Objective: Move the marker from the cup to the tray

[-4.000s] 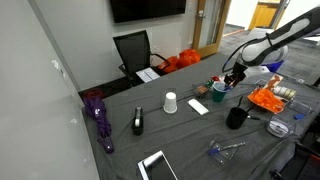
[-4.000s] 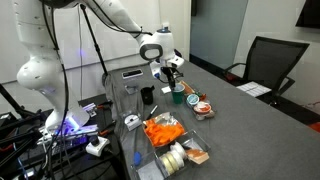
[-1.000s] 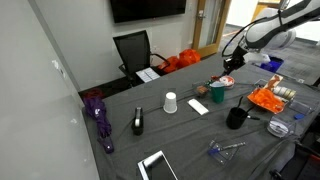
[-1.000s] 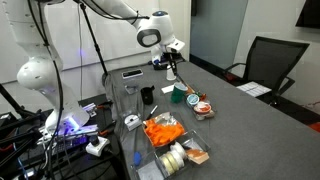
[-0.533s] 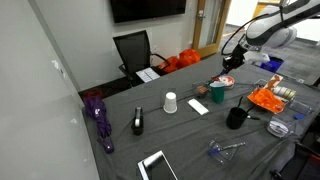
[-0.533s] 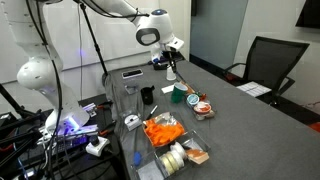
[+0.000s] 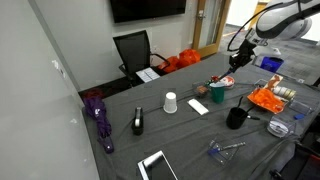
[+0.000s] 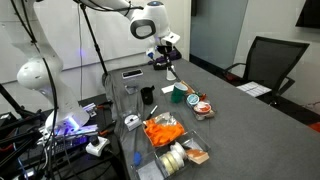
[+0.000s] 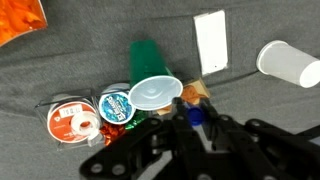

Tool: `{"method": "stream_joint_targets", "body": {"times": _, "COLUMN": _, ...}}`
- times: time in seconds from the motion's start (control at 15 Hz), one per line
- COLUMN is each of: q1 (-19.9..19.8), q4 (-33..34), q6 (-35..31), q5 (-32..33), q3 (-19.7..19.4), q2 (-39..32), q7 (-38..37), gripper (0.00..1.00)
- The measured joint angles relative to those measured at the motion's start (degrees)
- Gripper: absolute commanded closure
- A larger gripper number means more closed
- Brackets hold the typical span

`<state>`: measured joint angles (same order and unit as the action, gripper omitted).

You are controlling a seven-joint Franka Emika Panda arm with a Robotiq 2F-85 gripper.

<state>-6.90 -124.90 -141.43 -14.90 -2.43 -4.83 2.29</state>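
The teal cup stands upright mid-table, and in the wrist view its green side lies just beyond my fingers. My gripper hangs above and slightly past the cup, shut on the marker. The marker dangles below the fingers, clear of the cup rim. Its blue end shows between the dark fingers. The orange tray lies on the table beyond the black mug.
A black mug stands between cup and tray. A white paper cup and a white card lie to one side. Two round tins sit beside the cup. An office chair stands behind the table.
My gripper has risen, carrying the marker. Nothing else on the table has moved.
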Motion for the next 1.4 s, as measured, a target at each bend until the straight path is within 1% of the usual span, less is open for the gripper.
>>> {"method": "stream_joint_targets", "body": {"times": 0.2, "q1": 0.0, "q4": -0.08, "q6": 5.1, "q5": 5.01, "q3": -0.85, "q2": 1.36, "q7": -4.69, "gripper": 0.95}}
{"method": "stream_joint_targets", "body": {"times": 0.33, "q1": 0.0, "q4": -0.09, "q6": 7.48, "q5": 7.15, "q3": -1.05, "q2": 1.84, "q7": -7.03, "gripper": 0.95}}
{"method": "stream_joint_targets", "body": {"times": 0.67, "q1": 0.03, "q4": -0.08, "q6": 10.64, "q5": 8.76, "q3": -1.06, "q2": 2.19, "q7": -9.58, "gripper": 0.95}}
{"method": "stream_joint_targets", "body": {"times": 1.07, "q1": 0.25, "q4": -0.11, "q6": 10.64, "q5": 5.54, "q3": -1.05, "q2": 2.79, "q7": -8.7, "gripper": 0.95}}
{"method": "stream_joint_targets", "body": {"times": 1.27, "q1": 0.47, "q4": -0.43, "q6": 11.28, "q5": 1.15, "q3": -1.04, "q2": 4.53, "q7": -3.84, "gripper": 0.95}}
{"method": "stream_joint_targets", "body": {"times": 1.4, "q1": 0.49, "q4": -0.8, "q6": 13.41, "q5": -1.17, "q3": -1.06, "q2": 6.87, "q7": -0.59, "gripper": 0.95}}
